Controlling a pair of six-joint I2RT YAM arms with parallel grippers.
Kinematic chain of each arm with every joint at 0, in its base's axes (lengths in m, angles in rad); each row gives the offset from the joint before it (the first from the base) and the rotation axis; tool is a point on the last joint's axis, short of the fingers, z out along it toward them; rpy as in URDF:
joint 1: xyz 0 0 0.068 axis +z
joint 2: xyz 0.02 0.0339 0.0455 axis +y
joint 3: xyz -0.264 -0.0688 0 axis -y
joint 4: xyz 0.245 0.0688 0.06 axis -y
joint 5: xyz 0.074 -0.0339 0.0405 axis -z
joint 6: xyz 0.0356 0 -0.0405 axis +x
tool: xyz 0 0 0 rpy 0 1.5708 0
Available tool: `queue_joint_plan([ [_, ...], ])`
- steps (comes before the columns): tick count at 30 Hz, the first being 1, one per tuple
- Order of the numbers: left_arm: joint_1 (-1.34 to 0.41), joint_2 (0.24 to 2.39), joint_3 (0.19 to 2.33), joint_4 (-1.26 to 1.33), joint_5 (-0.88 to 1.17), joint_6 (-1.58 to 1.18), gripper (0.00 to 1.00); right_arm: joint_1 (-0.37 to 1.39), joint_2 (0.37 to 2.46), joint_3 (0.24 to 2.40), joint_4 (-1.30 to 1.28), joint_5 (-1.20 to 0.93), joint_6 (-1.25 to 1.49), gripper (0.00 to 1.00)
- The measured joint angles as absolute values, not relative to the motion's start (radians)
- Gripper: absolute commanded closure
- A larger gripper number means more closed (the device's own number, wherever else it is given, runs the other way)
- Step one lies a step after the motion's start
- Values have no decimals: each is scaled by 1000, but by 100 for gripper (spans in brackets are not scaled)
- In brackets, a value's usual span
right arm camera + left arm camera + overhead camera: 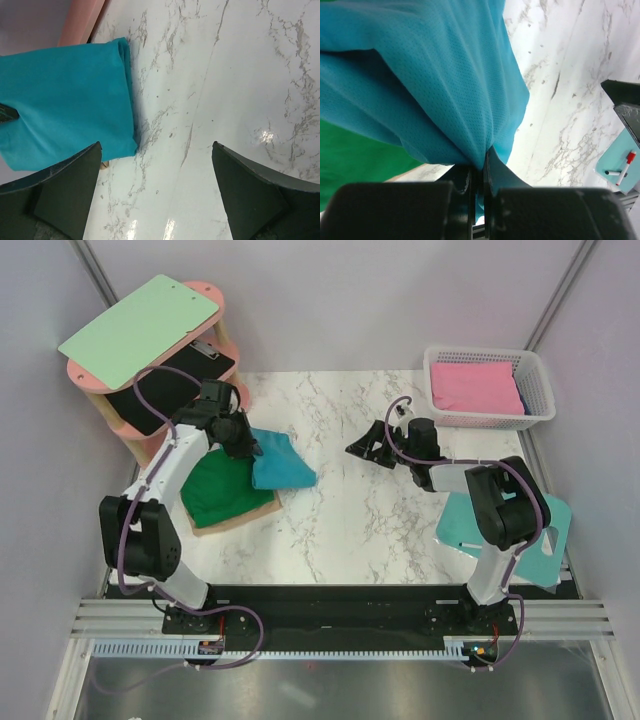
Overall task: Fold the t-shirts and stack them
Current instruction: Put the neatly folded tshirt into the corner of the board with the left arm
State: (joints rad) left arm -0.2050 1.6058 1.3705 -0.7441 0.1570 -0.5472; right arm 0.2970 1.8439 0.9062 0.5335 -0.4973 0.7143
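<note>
The left hand (243, 443) is pinching the folded teal shirt (284, 464) tight, the cloth bunching right at its tips and lapping onto the folded green shirt (220, 492) beneath it. The right hand (366, 448) is hovering wide open and empty over the table (370, 525). Folding is looking done; squaring the stack and letting go are remaining, I'd say.

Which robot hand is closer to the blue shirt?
The left. The left gripper is shut on the blue shirt, pinching its cloth. The right gripper hangs open over the table beside the shirt, not touching it.
</note>
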Motion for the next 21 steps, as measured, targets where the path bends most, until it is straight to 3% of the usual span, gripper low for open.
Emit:
queue_joint_plan([
  [11, 73, 1551, 1373, -847, 319, -415, 98, 297, 1856, 905, 551, -510, 730, 2],
  [21, 225, 1477, 1197, -863, 311, -346, 98, 297, 1891, 905, 573, -527, 752, 2],
])
